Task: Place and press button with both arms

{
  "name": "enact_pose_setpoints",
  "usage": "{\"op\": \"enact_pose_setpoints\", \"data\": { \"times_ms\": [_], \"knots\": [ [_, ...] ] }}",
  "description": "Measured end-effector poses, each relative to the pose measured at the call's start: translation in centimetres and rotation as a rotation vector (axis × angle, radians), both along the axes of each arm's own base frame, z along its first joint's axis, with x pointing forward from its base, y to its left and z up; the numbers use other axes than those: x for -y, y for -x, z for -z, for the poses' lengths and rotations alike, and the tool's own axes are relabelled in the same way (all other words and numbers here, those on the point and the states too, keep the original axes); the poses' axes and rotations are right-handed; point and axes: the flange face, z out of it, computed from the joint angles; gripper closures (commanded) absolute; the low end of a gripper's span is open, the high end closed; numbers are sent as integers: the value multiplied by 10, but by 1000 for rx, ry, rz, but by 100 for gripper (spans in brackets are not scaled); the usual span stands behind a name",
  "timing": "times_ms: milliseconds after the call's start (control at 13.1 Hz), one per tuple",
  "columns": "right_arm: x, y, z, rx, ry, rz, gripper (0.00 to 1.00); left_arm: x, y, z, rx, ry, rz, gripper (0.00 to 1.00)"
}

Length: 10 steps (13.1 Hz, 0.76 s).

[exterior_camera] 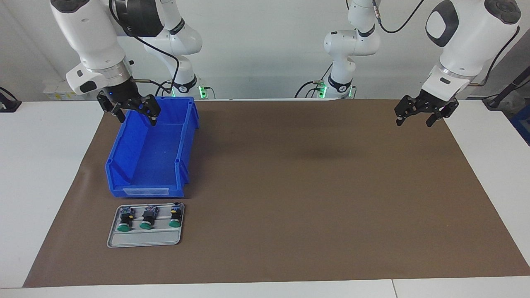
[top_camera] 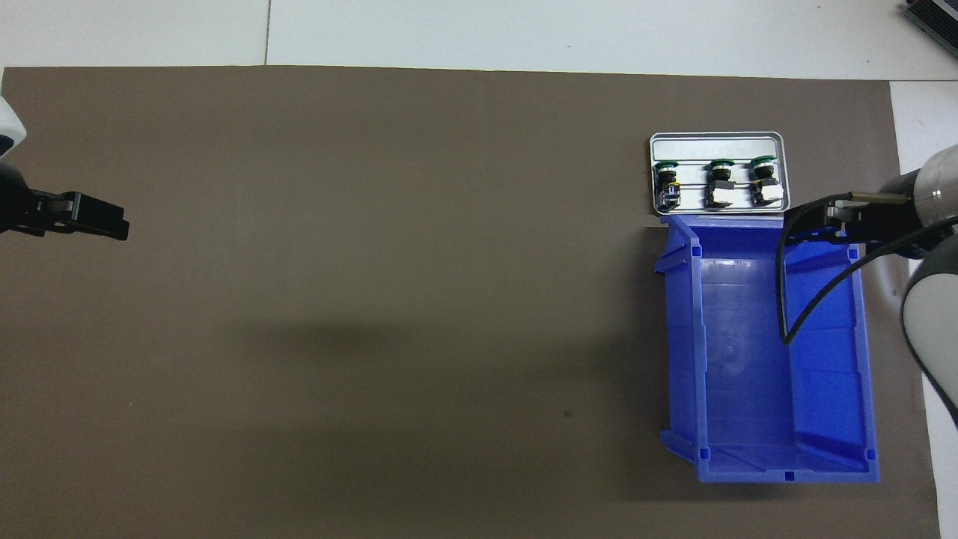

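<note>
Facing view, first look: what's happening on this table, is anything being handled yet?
Nothing is held yet. Three green-capped buttons lie in a small grey tray, beside the blue bin and farther from the robots than it. The right hand hangs open over the bin's tray-side end. The left hand hangs open over the brown mat at the left arm's end, waiting.

Facing camera high, opposite robots — overhead steep; both share blue bin [exterior_camera: 151, 153].

A blue bin [exterior_camera: 151, 155] sits beside a grey tray [exterior_camera: 143, 239] on brown matting [exterior_camera: 310, 186].
</note>
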Motion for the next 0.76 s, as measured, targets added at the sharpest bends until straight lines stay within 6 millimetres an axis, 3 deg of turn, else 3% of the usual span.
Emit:
{"op": "enact_pose_setpoints", "data": {
  "times_ms": [764],
  "knots": [
    [8, -6, -1, 33, -4, 7, 0, 0, 0, 0, 0, 0, 0, 1]
  ]
}}
